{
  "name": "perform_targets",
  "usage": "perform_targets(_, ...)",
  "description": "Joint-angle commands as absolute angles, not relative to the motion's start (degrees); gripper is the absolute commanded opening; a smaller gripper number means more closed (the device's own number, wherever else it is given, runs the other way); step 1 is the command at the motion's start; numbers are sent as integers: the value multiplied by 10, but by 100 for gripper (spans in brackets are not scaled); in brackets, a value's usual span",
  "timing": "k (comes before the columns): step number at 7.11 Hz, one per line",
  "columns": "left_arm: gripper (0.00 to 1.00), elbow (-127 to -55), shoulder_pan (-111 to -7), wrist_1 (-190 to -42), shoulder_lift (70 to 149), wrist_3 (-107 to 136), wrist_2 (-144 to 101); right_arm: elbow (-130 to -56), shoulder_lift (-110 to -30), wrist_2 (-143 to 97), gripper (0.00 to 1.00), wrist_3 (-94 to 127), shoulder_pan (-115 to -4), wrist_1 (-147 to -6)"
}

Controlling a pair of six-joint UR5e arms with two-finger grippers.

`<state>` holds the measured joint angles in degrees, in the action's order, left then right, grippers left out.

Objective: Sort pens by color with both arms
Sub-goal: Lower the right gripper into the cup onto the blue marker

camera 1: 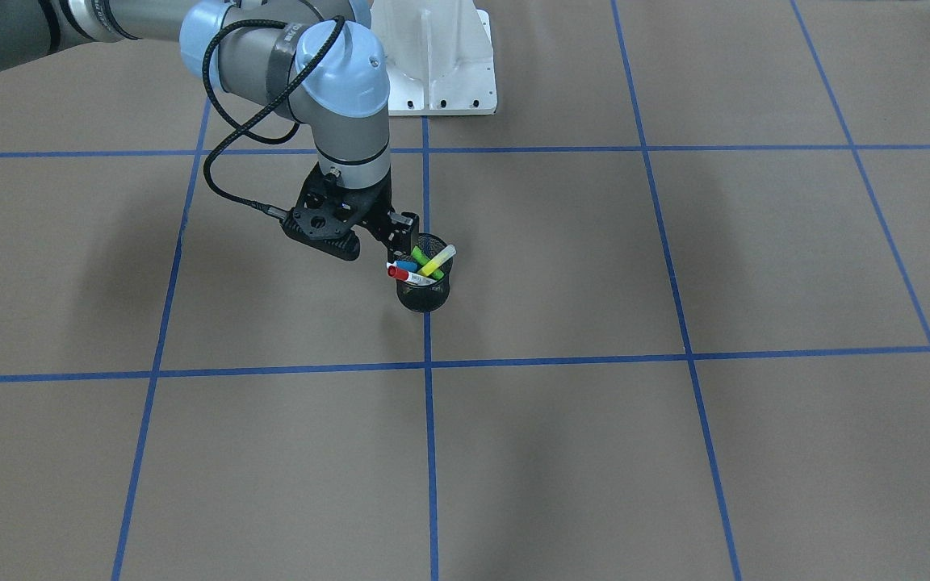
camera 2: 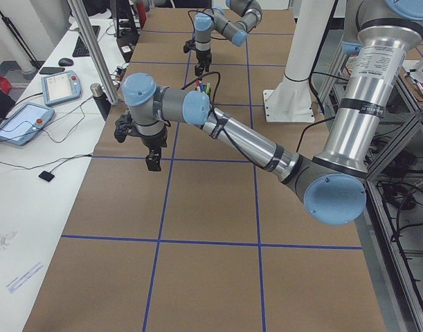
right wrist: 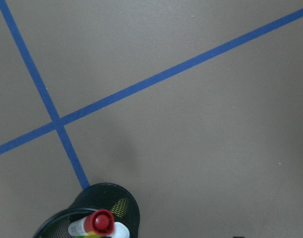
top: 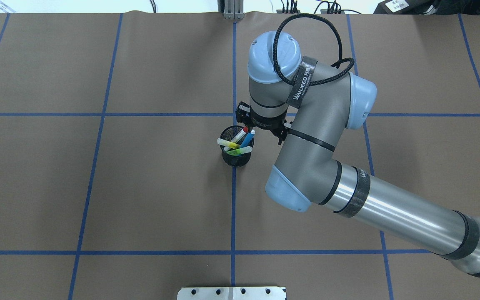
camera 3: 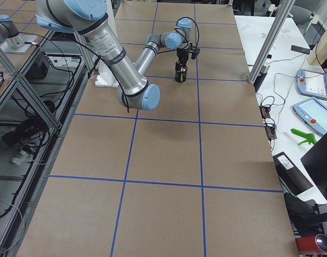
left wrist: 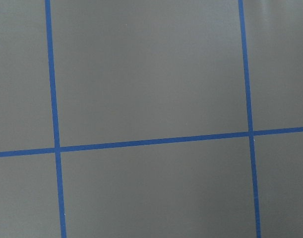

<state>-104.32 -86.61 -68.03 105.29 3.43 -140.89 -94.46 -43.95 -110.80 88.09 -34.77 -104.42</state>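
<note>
Right hand hangs point-down just above the robot-side rim of the black mesh cup, seemingly close to the red-capped pen; its fingers stand open but are too dark to read further, so I cannot tell whether they touch anything.

Left hand hovers over bare surface, well apart from the cup; seen only from the side, opening not readable.

Cup upright on a blue tape line; four markers lean inside it: red-capped pen, blue pen, yellow highlighter, green highlighter.
</note>
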Motion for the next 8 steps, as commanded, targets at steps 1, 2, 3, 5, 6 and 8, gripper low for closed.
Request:
perform_targets(1,99,-1043,-866,-680,1053,34,-1409,-944,-450,-1113,86,879,-348,-1056)
perform_targets(2,99,-1043,-866,-680,1053,34,-1409,-940,-447,-1106,86,857,-350,-1053)
perform_targets(3,99,-1043,-866,-680,1053,34,-1409,-940,-442,-1106,86,850,-350,-1053)
perform_targets(5,99,-1045,-866,-680,1053,34,-1409,-929,-425,-1105,85,848,-350,-1053)
perform_targets(6,99,-1046,-867,-680,1053,34,-1409,-926,-425,-1104,85,847,-350,-1052)
perform_targets(8,99,-1045,-866,-679,1053,34,-1408,-925,-426,-1104,85,846,-350,-1052)
